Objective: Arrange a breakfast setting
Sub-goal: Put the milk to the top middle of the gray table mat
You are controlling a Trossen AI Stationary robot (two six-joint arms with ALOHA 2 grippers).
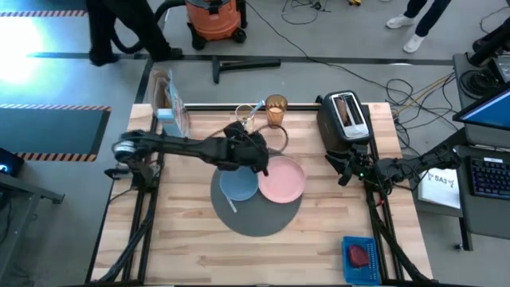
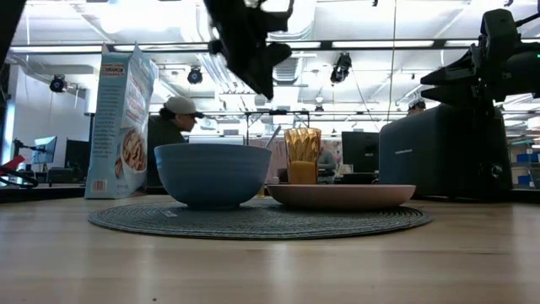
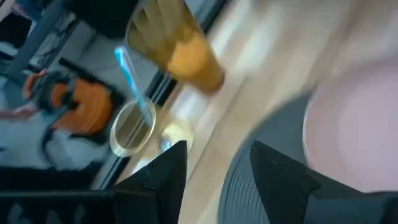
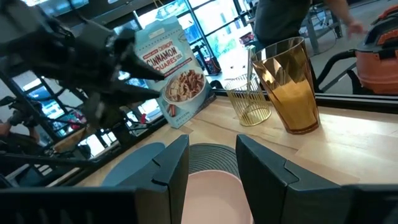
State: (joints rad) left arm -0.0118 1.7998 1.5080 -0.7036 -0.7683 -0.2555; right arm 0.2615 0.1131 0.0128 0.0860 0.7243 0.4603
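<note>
A round dark-grey mat (image 1: 256, 217) lies mid-table. On it stand a blue bowl (image 1: 237, 186) and a pink plate (image 1: 284, 180), side by side. Behind the mat, an amber tumbler (image 1: 276, 112) stands beside a gold wire basket, which holds a light-blue utensil (image 3: 132, 79). My left gripper (image 1: 263, 166) hangs open above the mat's far part, between bowl and plate, nothing between its fingers (image 3: 169, 174). My right gripper (image 1: 343, 171) waits open at the table's right, beside the toaster. A red food piece (image 1: 358, 255) lies in a blue tray.
A black toaster (image 1: 344, 119) stands at the far right. A cereal box (image 1: 171, 100) stands at the far left corner. The blue tray (image 1: 360, 243) sits at the near right edge. People move about in the room behind the table.
</note>
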